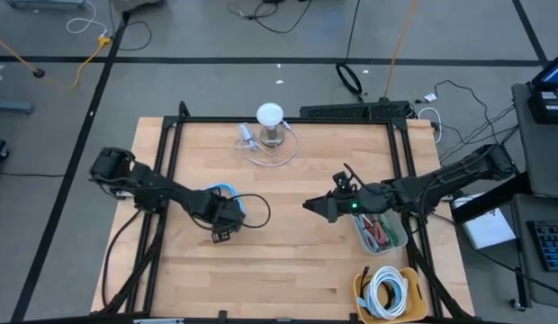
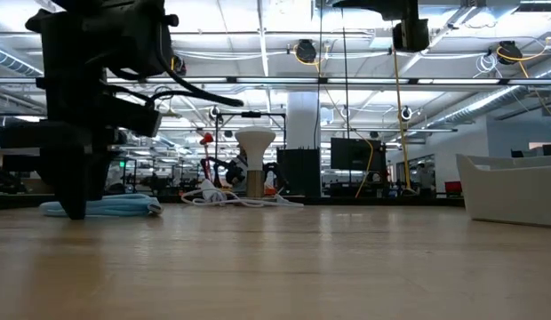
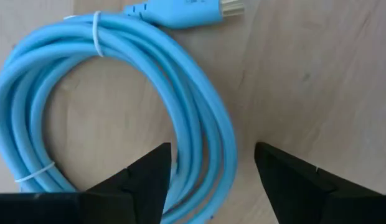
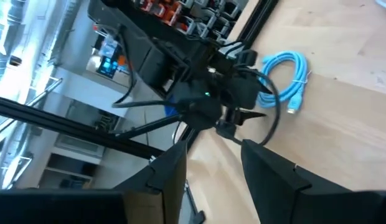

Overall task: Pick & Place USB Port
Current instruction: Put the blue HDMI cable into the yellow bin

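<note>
Left tool open over blue cable, white cable in yellow bin

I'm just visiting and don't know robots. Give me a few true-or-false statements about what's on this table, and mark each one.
1. The coiled light-blue USB cable lies flat on the wooden table. True.
2. The left gripper is clamped shut on that cable. False: its fingers stand open, with part of the coil between them.
3. The yellow bin at the table's corner holds a coiled white cable. True.
4. The right gripper is carrying the blue cable. False: it hovers apart from it, near the clear bin of small parts, holding nothing visible.
5. The blue cable's loops are loose and untied. False: thin white ties bind them.
</note>
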`<state>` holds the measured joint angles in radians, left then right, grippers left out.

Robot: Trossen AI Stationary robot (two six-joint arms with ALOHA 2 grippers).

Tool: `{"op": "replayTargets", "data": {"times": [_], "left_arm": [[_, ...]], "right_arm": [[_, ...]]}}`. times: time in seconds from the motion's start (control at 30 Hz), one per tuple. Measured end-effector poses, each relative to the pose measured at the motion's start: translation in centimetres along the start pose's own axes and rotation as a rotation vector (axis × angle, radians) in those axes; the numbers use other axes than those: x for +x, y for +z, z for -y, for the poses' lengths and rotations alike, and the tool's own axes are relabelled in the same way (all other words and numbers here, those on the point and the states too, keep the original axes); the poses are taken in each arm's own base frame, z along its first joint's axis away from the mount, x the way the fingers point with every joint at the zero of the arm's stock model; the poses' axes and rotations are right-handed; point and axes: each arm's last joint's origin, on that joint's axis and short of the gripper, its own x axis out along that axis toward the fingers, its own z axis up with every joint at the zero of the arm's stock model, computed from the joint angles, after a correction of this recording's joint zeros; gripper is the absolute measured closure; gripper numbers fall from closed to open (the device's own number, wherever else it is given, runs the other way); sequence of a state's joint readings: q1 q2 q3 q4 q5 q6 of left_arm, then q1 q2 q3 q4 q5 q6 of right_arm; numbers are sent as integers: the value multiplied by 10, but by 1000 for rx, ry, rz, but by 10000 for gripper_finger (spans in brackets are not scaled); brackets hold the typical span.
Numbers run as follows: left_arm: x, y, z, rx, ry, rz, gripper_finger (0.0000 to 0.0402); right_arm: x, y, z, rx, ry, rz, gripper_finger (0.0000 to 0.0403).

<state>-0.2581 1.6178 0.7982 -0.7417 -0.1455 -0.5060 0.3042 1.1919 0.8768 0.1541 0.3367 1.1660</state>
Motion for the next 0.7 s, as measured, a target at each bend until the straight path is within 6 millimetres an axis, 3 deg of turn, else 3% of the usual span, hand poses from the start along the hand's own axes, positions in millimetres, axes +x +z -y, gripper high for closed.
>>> {"op": "replayTargets", "data": {"times": [0.2, 0.53, 0.7], "left_arm": [[12, 7, -5, -10, -24, -30, 183], [15, 16, -17, -44, -120, -45, 359], [13, 16, -17, -103, -138, -44, 360]], "right_arm": [[0, 1, -3, 5, 30, 9, 259], [-1, 2, -8, -29, 75, 28, 259], [-1, 0, -8, -51, 77, 22, 259]]}}
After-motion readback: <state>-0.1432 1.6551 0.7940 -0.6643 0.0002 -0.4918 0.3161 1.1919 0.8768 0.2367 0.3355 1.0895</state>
